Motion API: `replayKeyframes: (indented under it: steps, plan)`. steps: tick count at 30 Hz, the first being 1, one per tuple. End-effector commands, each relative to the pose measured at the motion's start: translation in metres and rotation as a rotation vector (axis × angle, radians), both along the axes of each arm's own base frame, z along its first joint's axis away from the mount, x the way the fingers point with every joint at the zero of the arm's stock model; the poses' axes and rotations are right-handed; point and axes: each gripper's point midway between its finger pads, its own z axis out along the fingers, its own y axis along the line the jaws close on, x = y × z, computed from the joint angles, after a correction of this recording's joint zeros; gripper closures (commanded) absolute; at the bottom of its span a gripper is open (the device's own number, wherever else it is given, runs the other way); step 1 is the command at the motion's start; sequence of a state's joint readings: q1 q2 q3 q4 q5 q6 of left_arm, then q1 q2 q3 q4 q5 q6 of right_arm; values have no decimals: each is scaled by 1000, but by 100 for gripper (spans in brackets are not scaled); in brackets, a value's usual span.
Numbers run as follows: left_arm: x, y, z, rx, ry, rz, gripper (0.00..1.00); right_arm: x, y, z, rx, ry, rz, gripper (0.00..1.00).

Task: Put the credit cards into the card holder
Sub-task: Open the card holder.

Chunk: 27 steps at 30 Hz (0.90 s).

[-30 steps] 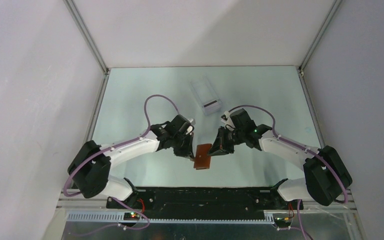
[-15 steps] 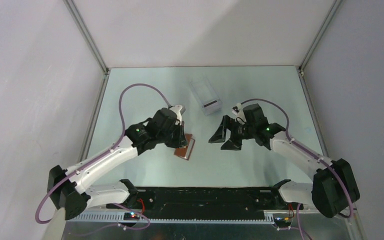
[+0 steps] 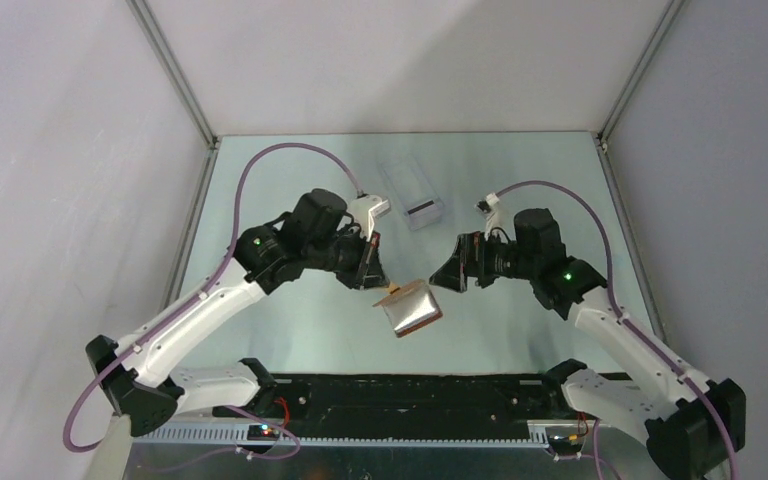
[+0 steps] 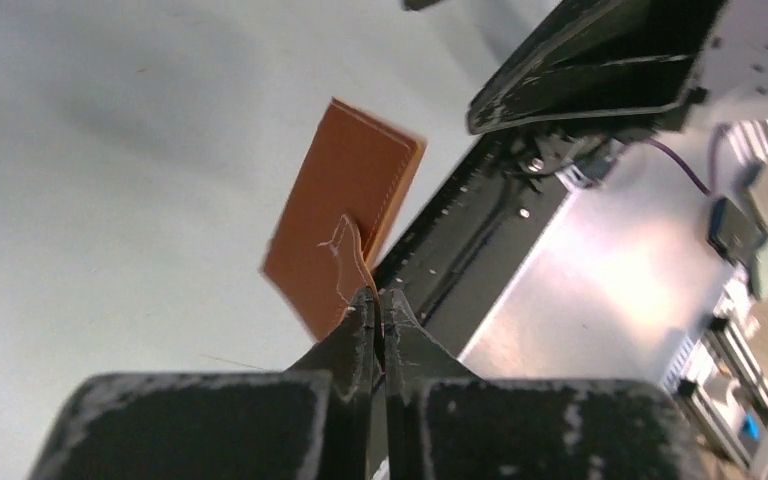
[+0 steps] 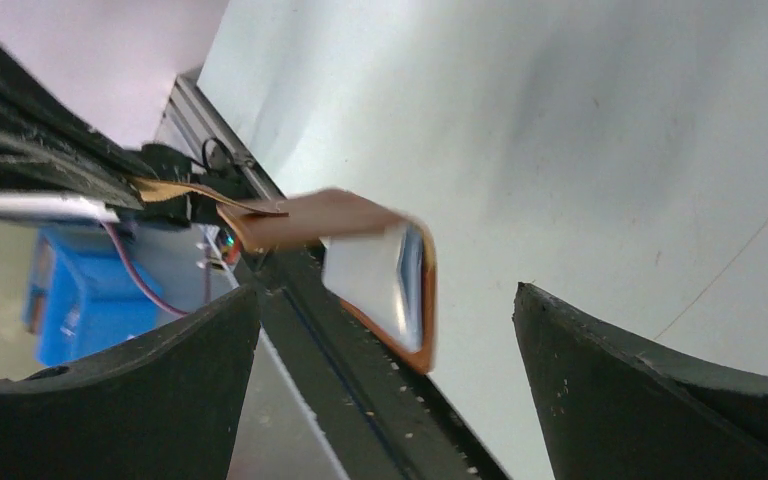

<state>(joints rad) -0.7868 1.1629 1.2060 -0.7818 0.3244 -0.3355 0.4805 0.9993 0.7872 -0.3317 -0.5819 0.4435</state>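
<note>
Tan-brown leather, the card holder (image 3: 412, 308) hangs tilted from its snap tab, which is pinched between the tightly closed fingers of the left gripper (image 3: 373, 277). The wallet body dangles just past those fingertips, slightly blurred, and appears lifted off the table (image 3: 260, 200). Its pale inner pockets face the right gripper (image 3: 452, 275), whose fingers are spread wide and hold nothing. The wallet sits just ahead of that open gap, touching neither finger. The credit cards (image 3: 415, 195), a pale stack with a dark stripe, lie on the table beyond both grippers, well apart from the wallet.
</note>
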Motion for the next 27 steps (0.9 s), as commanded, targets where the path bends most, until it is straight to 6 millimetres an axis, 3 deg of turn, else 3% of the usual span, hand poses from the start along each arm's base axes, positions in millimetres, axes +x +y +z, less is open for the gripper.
replayKeyframes:
  steps: [1, 6, 9, 14, 24, 27]
  plan:
    - [-36, -11, 37, -128, 18, -223, 100, -4, 7, 43, -34, -408, 162, 1]
    - [-57, -16, 54, -206, 77, -315, 100, -35, 25, 65, 48, -585, 378, 1]
    - [-60, -16, 57, -218, 82, -323, 100, -56, 38, 74, 135, -593, 506, 1]
    - [-61, -17, 64, -233, 81, -325, 100, -75, 55, 74, 175, -599, 596, 1]
    - [-61, -19, 74, -254, 77, -333, 100, -91, 68, 72, 210, -568, 660, 1]
    - [-61, -20, 79, -262, 69, -329, 100, -90, 76, 62, 167, -569, 640, 1]
